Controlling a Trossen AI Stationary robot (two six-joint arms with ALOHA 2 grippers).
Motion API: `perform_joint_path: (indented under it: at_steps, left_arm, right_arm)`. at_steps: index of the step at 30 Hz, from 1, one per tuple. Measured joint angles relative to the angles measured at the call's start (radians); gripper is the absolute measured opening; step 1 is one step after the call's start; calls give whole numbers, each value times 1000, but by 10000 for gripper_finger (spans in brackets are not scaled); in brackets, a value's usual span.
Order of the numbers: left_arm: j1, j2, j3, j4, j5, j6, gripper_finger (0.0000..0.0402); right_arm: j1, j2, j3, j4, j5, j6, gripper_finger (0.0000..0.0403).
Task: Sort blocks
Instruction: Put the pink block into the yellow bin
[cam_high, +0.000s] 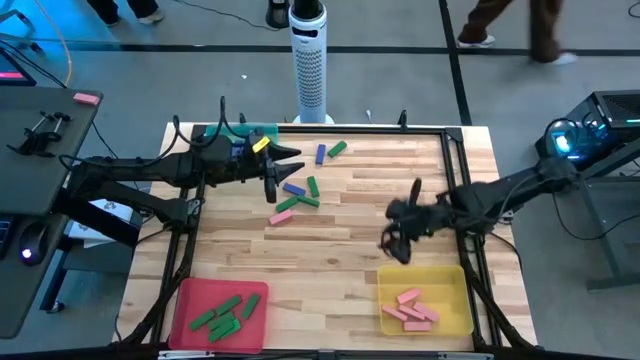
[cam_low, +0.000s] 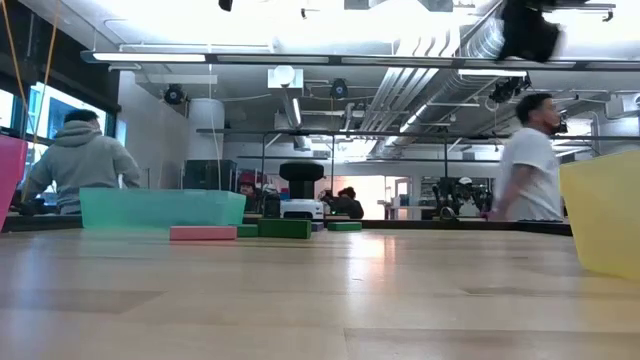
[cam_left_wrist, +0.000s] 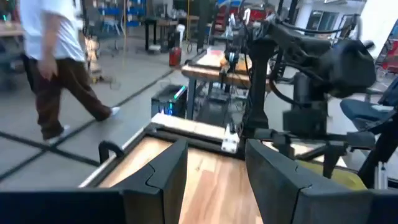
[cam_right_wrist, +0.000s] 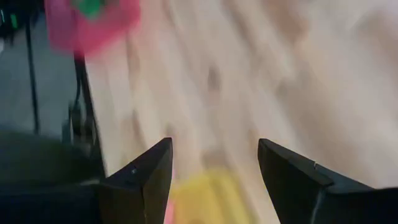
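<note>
Loose blocks lie flat on the wooden table: a blue one and a green one toward the far edge, and a cluster of blue, green and pink bars. The low view shows the pink bar and green bars. My left gripper hovers open above the table just left of the cluster and holds nothing. My right gripper is open and empty, raised above the table just beyond the yellow tray's far edge.
A red tray with green blocks sits at the near left, a yellow tray with pink blocks at the near right, and a teal tray at the far left under my left arm. People walk in the room beyond the table.
</note>
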Motion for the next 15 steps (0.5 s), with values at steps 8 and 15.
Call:
perform_joint_path:
  at_steps: [8, 15]
  left_arm:
    - [0, 0, 0, 93, 0, 33, 148]
    - [-2, 0, 0, 218, 99, 32, 148]
  right_arm:
    - [-165, 0, 167, 1, 72, -227, 210]
    - [-261, 0, 263, 52, 72, -357, 211]
